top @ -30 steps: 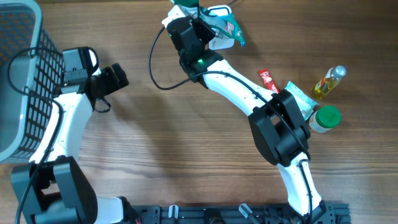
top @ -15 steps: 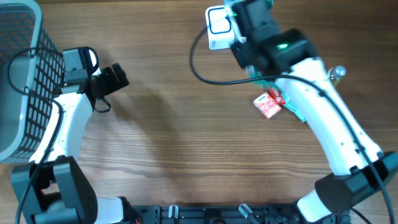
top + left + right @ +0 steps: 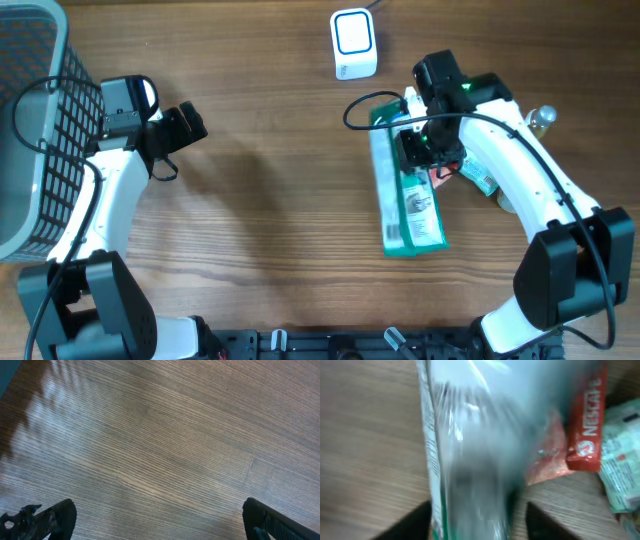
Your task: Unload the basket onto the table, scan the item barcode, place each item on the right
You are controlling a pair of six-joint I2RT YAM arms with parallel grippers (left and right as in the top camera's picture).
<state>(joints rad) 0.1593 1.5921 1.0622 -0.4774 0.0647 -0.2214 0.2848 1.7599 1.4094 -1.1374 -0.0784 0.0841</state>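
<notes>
The right fingers [image 3: 407,520] stand apart, one on each side of a long green pouch [image 3: 410,205]. They are not pinching it, as far as the blurred wrist view shows. Seen from overhead, with 12 o'clock at the far edge of the counter [image 3: 270,220], they hang over the pouch's upper end. The pouch looks to be falling free toward the wood, its long axis running from about 12 to 6 o'clock and its near end leaning a little toward 5. I cannot tell which face carries the barcode.

Just beside the pouch at 3 o'clock sits a red Nescafé sachet [image 3: 587,425], with a green packet [image 3: 620,480] beyond it. A small yellow bottle [image 3: 543,116] stands further out at 2 o'clock.

The white scanner [image 3: 354,43] sits at about 11 o'clock from the right fingers, near but clear of the pouch's far end.

The left fingers [image 3: 52,517] are spread wide over bare wood with nothing between them. They sit well apart from the pouch at 9 o'clock, close to the wire basket [image 3: 30,120].

The right arm is much the nearer one. In my judgement the scan is done, because the pouch was held at the scanner and is now being let go away from it. The coming move would draw the right hand away and leave the pouch on the counter. The pouch would then stay beside the other packets, away from the scanner
</notes>
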